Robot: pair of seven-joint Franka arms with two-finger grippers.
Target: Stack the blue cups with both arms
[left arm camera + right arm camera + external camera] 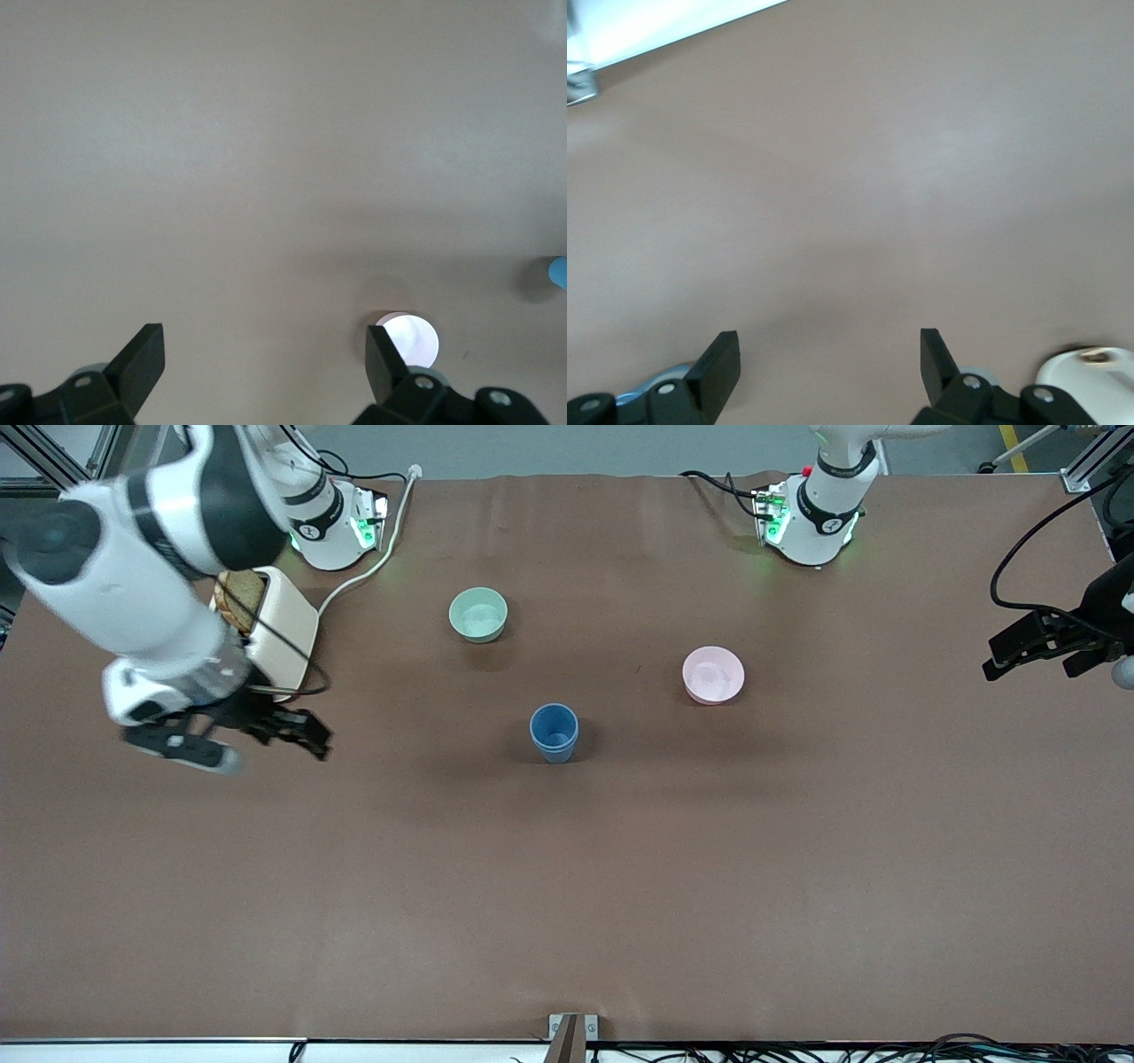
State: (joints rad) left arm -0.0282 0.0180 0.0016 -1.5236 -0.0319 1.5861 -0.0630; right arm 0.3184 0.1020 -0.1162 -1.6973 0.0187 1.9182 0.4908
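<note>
My tabletop [567, 886] looks like matt brown cloth or paper, faintly creased. The blue cup [554, 732], mint-green bowl [478, 615] and pink bowl [713, 675] look like smooth matt plastic; the toaster [276, 633] is glossy cream.

Cup stack [554, 732] nearer the front camera than both bowls [478, 615].

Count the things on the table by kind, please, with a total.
Blue cups: 1 stack, seemingly two nested
Bowls: 2, mint-green and pink
Toasters: 1, holding bread
Total: 4, taking the stack as one
</note>
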